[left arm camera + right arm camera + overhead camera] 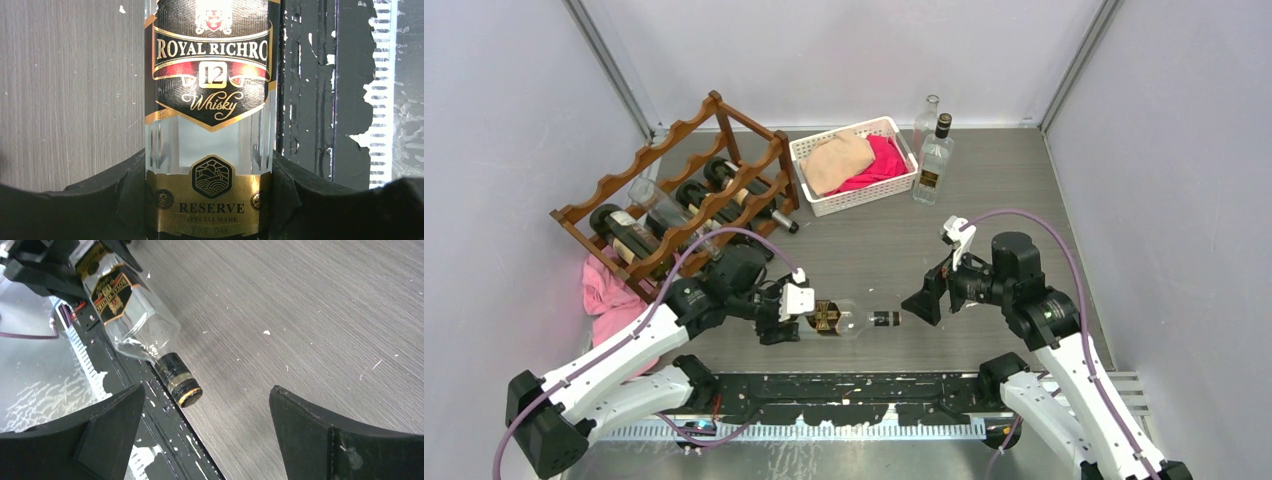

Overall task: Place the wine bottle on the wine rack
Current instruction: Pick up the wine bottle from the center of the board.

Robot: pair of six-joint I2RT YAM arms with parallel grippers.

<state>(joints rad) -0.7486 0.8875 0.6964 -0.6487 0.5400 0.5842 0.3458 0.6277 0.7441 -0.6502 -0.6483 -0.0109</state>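
Gripping wine bottle (849,320) by its labelled body: left gripper (804,322), fingers clamping both sides | bottle held up in the air by table (984,220) near edge, cap (886,319) pointing right | right gripper (921,300) hanging spread wide, empty, facing cap | wine rack (684,190) standing far left, well apart from bottle.
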